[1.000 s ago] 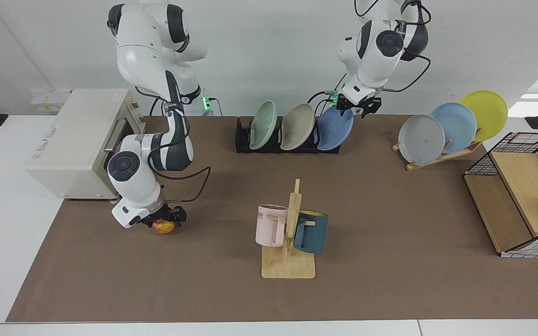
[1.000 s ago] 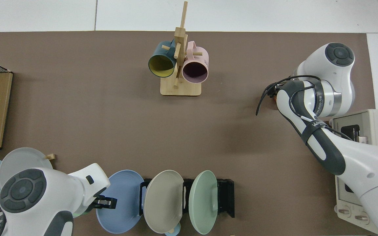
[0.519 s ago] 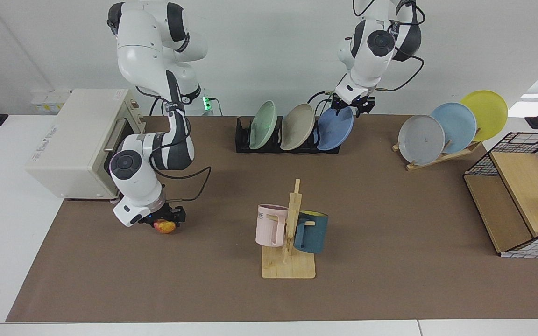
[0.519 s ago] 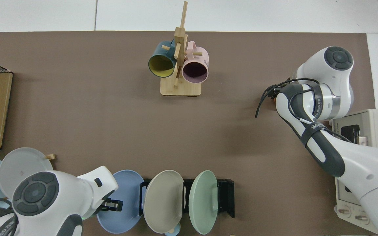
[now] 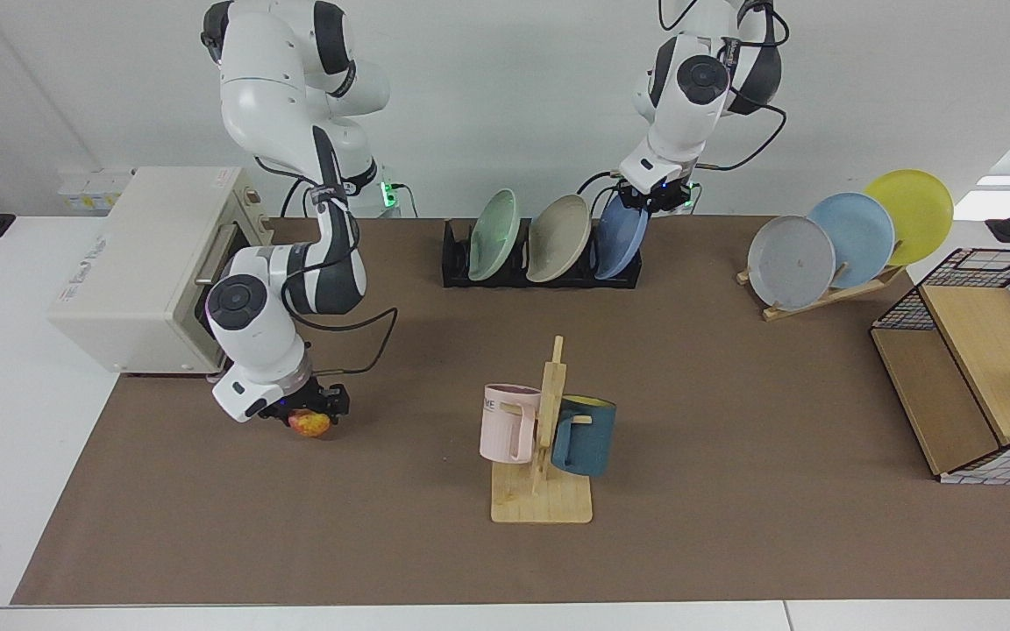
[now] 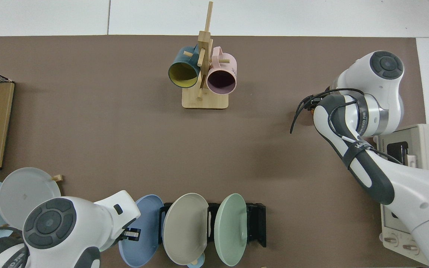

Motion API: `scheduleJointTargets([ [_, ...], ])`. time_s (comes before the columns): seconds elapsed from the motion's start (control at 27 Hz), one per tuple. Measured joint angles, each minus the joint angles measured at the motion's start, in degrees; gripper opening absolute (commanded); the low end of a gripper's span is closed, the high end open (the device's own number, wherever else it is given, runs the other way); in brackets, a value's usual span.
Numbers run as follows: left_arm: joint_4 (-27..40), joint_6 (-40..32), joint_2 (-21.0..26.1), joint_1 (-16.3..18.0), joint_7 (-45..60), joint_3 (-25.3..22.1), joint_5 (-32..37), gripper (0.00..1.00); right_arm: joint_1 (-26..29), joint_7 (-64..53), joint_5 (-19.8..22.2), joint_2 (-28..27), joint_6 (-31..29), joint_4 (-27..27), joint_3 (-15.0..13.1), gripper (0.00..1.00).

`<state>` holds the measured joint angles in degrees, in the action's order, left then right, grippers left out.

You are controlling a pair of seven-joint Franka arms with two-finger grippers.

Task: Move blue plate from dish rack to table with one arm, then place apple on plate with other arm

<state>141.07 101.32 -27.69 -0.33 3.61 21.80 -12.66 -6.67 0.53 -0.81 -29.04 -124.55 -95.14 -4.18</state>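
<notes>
Blue plate (image 5: 621,241): stiff, smooth, probably light, standing on edge in the end slot of the rack (image 5: 540,267); best taken by its upper rim. Left gripper (image 5: 656,196) sits at that rim, closure unclear. Right gripper (image 5: 308,412) clamps the apple (image 5: 309,424) just above the table (image 5: 733,421).

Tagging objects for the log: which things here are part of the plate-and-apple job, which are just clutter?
In the job:
blue plate, at left gripper
dish rack
apple, in right gripper
table

Clutter:
green plate
beige plate
wooden stand with three plates
mugs
oven
wire shelf
</notes>
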Motion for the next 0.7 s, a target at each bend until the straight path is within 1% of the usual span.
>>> scheduleJointTargets([
  [0.15, -1.0, -0.2, -0.1, 0.2, 0.1, -0.2, 0.0, 0.00, -0.6, -1.3, 0.0, 1.5, 1.0, 0.5, 0.0, 0.00],
  [0.37, -5.6, -2.9, -0.3, 2.1, 0.1, -0.8, 1.7, 0.00, -1.1, -1.9, -0.1, 3.4, 7.8, 4.2, 0.0, 0.00],
  [0.56, -9.9, -3.4, -0.2, 3.5, 0.0, -4.0, 3.2, 0.00, -1.1, -1.9, -0.1, 6.5, 11.5, 6.1, 0.0, 0.00],
  [0.63, -11.1, -3.2, 0.0, 4.6, -0.2, -5.1, 3.3, 0.00, -1.1, -1.9, -0.1, 8.1, 13.2, 6.5, 0.0, 0.02],
  [0.7, -12.3, -2.4, 1.1, 5.9, -0.7, -5.9, 3.3, 0.00, -1.1, -1.9, -0.2, 10.2, 15.4, 6.7, 0.0, 0.01],
])
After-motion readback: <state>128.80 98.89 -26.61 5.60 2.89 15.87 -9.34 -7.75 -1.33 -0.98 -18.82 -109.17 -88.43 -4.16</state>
